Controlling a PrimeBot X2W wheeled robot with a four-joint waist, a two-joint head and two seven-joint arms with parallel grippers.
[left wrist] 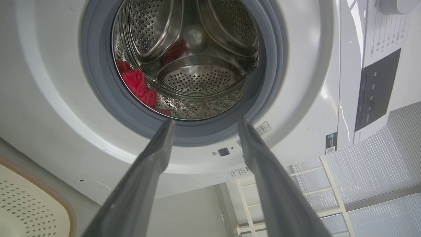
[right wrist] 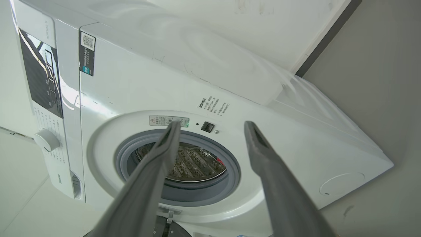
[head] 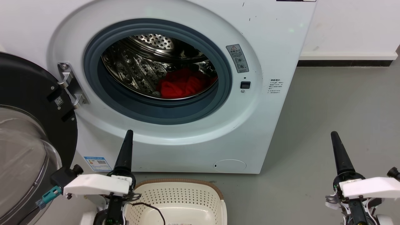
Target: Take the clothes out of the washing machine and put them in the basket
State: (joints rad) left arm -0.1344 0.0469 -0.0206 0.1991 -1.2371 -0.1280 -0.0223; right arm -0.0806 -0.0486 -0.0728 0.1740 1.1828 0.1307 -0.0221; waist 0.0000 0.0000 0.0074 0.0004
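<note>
In the head view, the white front-loading washing machine is seen with its round glass door swung open to the left. The red clothes are found low in the perforated steel drum, behind the grey rubber ring. The cream basket is set on the grey floor just before the machine. The left gripper is raised beside the basket's left end. The right gripper is held well apart, over bare floor.

In the left wrist view, the fingers are spread wide with nothing between them, their tips shown against the ring's lower part. The clothes are seen at the drum's left, and a corner of the basket shows at the lower left.

In the right wrist view, the fingers are likewise spread wide with nothing held, pointed at the machine's front. A sliver of red is seen at the drum's edge.
</note>
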